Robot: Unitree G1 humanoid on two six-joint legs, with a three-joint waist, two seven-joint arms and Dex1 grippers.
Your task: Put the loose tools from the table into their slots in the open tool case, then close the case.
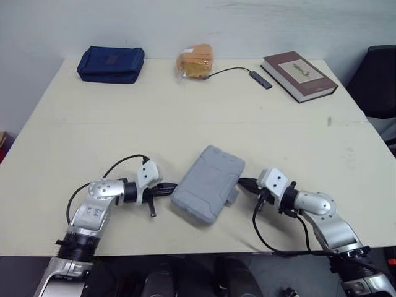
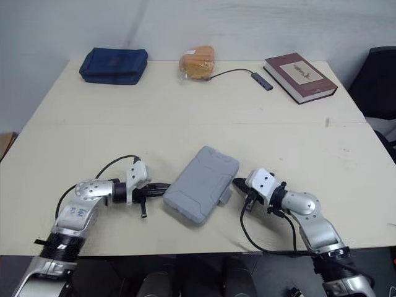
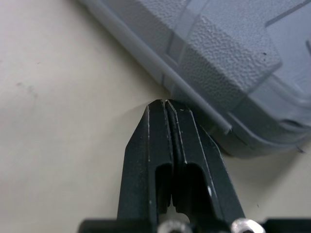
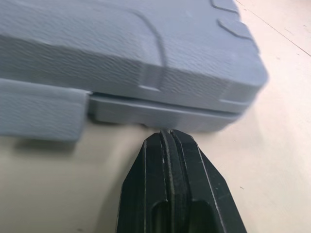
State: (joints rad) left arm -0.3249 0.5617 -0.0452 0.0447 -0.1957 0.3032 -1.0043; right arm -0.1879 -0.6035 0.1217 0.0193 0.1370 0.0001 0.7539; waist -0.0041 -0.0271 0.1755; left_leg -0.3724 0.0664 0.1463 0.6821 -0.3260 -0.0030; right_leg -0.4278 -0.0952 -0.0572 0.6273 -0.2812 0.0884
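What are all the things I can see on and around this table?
grey plastic tool case: one, grey, front middle of the table, lid shut
navy blue fabric pouch: one, dark blue, far left corner
orange item in a clear wrapper: one, orange, far edge, middle
black cable with a small dark adapter: one, black, between wrapper and book
dark red hardcover book: one, dark red, far right
beige table: one, beige, under everything
black chair: one, black, beyond the table's right side
left gripper: one, black, shut, at the case's left side
right gripper: one, black, shut, at the case's right side
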